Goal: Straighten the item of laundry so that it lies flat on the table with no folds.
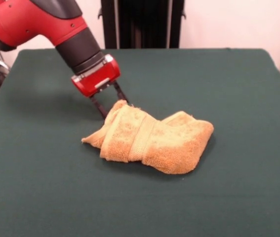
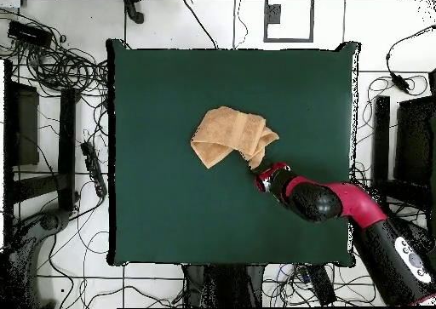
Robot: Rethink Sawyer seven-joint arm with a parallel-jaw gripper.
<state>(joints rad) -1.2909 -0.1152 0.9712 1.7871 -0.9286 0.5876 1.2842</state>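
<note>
One towel (image 1: pixel 152 140), one table (image 1: pixel 238 197), one arm (image 1: pixel 41 24) — one gripper (image 1: pixel 111 106).

Bunched towel (image 1: pixel 152 140) mid-table (image 1: pixel 219 197); bare felt all round; arm (image 1: pixel 41 24) overhangs one side.

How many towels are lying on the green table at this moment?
1. The towel lies bunched and folded near the middle of the table, with the gripper at its edge. Nothing suggests a second one underneath.

towel (image 1: pixel 152 140) bunched on worktop (image 1: pixel 238 197) near its middle, hand (image 1: pixel 111 109) at towel's far-left corner in front view, fingertips behind the raised fold, arm slanting in from upper left
</note>
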